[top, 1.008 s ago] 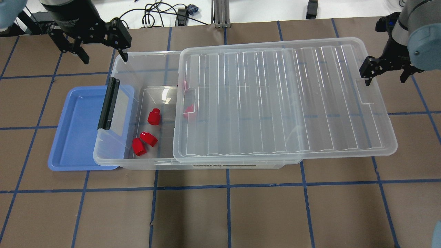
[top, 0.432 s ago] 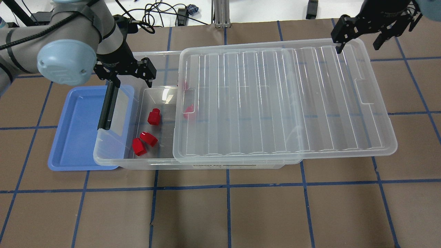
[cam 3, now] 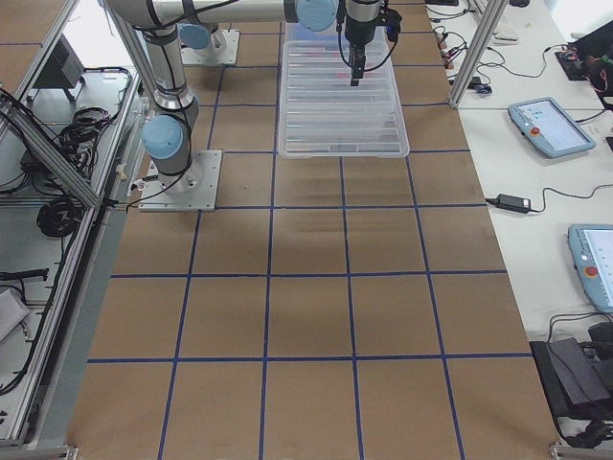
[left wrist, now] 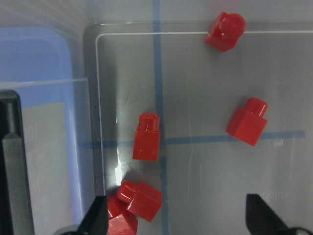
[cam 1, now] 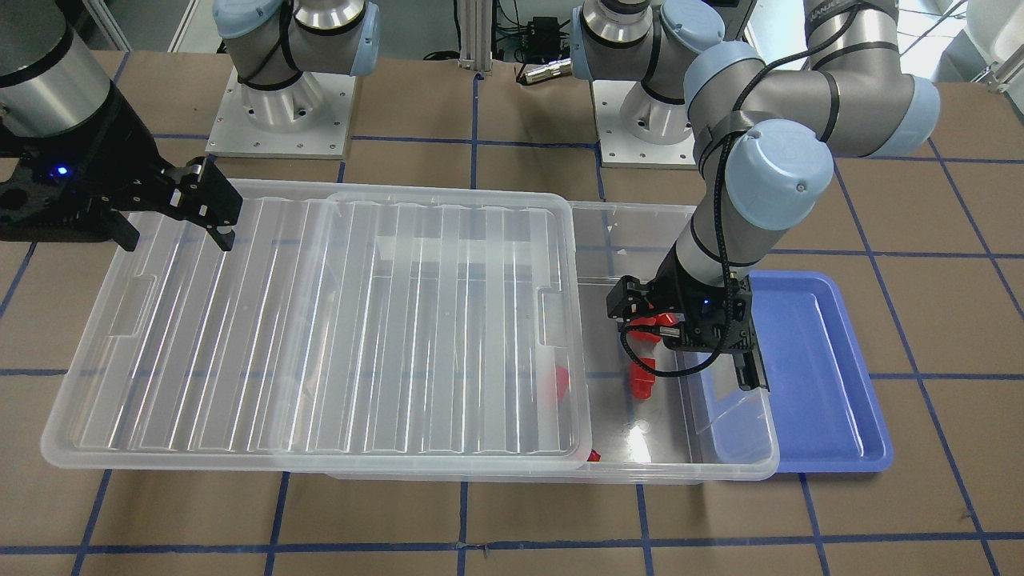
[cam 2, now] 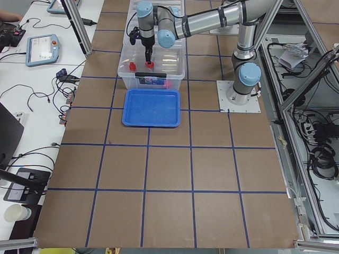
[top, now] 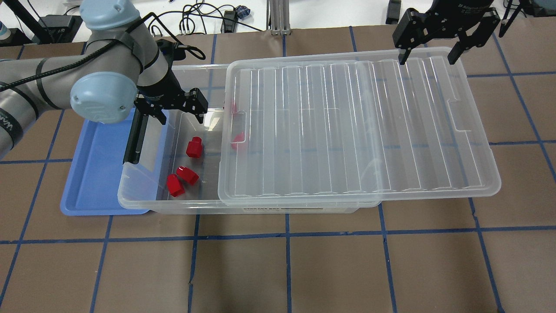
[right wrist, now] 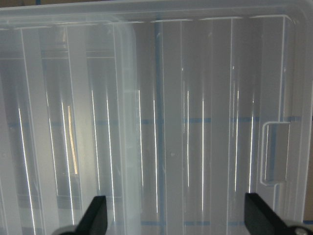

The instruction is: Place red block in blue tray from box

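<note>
Here, in the front-facing view, the left gripper point(cam 1: 690, 358) is hanging over the uncovered end of the box point(cam 1: 680, 474), jaws spread wide and holding nothing. The red block point(cam 1: 640, 382) is lying on the box floor beneath it. The lid point(cam 1: 320, 320) is sitting slid along the box, overhanging the end away from the latch. The blue tray point(cam 1: 824, 360) is resting on the table point(cam 1: 480, 520) at the box's latch end. The right gripper point(cam 1: 178, 232) is hovering over the overhanging lid corner on the robot's side of the box, jaws wide and empty.

From overhead, the left gripper point(top: 181, 117) is hanging inside the box's open end toward the wall away from the robot, next to the black latch handle point(top: 137, 130). The red block point(top: 193, 146) is lying mid-floor. A touching pair of other red blocks point(top: 187, 174) is lying nearer the box's opposite wall, and two more are showing dimly under the lid point(top: 347, 130) edge. The box rim is overhanging the blue tray point(top: 93, 165).

From the left end, the blue tray point(cam 2: 151, 107) is lying in front of the box point(cam 2: 153, 79).

From the right end, the right gripper point(cam 3: 356, 72) is hanging above the lid point(cam 3: 340, 105).

The left wrist view is looking down on the red block point(left wrist: 148, 137) on the box floor between the wide-open fingertips.

The right wrist view is showing only ribbed lid point(right wrist: 171, 122) between its parted fingertips.
</note>
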You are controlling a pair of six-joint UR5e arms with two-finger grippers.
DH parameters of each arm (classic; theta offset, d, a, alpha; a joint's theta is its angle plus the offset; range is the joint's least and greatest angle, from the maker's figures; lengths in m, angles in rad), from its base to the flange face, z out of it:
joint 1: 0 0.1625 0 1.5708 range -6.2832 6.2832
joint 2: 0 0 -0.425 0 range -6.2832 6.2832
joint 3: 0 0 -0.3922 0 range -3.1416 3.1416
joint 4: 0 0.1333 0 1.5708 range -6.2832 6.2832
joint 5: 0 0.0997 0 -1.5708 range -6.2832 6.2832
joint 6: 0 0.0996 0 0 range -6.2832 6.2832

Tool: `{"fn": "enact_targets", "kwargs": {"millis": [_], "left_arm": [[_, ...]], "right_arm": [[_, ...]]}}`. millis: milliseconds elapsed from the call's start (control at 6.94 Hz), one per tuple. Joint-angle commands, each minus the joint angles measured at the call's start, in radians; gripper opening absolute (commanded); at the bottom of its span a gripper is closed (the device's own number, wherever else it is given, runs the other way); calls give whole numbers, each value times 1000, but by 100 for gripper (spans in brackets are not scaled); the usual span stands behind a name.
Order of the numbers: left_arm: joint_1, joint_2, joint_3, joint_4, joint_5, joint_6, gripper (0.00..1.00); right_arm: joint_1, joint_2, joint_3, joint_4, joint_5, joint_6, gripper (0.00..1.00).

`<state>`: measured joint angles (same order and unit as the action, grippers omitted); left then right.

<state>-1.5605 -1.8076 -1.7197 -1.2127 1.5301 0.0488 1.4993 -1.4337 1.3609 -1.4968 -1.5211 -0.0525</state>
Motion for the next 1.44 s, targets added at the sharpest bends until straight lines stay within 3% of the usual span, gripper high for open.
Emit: {"fn": "enact_targets", "kwargs": {"millis": [0, 432, 1296], "left_arm": [[5, -22, -67, 102, -4, 60, 100], [17, -25, -138, 188, -5, 48, 100], [33, -91, -164, 260, 11, -63, 98]], "right_arm": [[2, 1, -3, 1, 2, 5, 100], [2, 1, -2, 3, -1, -1, 100], [-2, 1, -3, 6, 1, -3, 100]]}}
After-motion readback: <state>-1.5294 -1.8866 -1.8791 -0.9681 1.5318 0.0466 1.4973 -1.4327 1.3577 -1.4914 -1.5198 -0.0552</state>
